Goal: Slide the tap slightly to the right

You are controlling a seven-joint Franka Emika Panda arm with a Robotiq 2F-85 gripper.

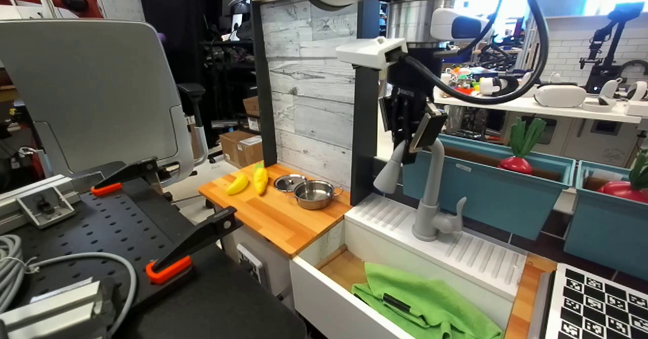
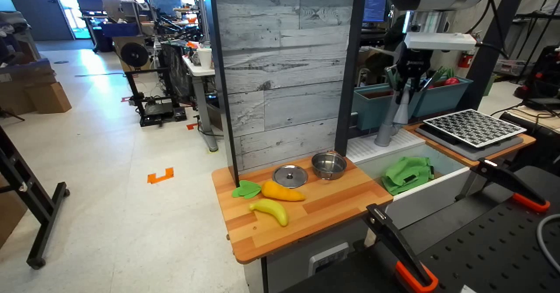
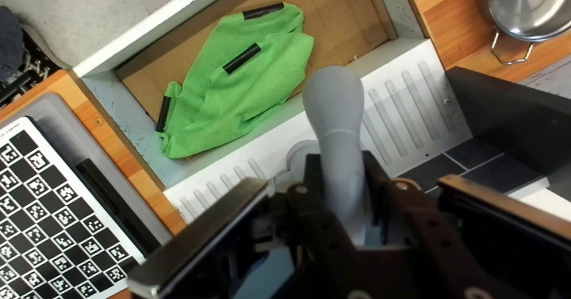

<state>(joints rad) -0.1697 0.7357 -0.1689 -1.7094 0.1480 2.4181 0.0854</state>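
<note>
The tap (image 1: 432, 187) is a tall grey gooseneck faucet standing on a white ribbed ledge behind the sink; it shows in both exterior views (image 2: 385, 131). Its spout head hangs down toward the sink side. In the wrist view the spout (image 3: 333, 98) runs up between the fingers, and part of the round base shows below. My gripper (image 1: 411, 149) is at the top of the arch, pointing down, with one finger on each side of the spout. In the wrist view the gripper (image 3: 341, 164) has both pads against the spout. The top of the arch is hidden by the fingers.
The white sink (image 1: 349, 298) holds a green cloth (image 1: 425, 303) with black strips. Teal planters (image 1: 486, 192) stand close behind the tap. A dark post (image 1: 365, 126) and wood panel stand beside it. A pot (image 2: 329, 165), lid, toy carrot and banana lie on the wooden counter.
</note>
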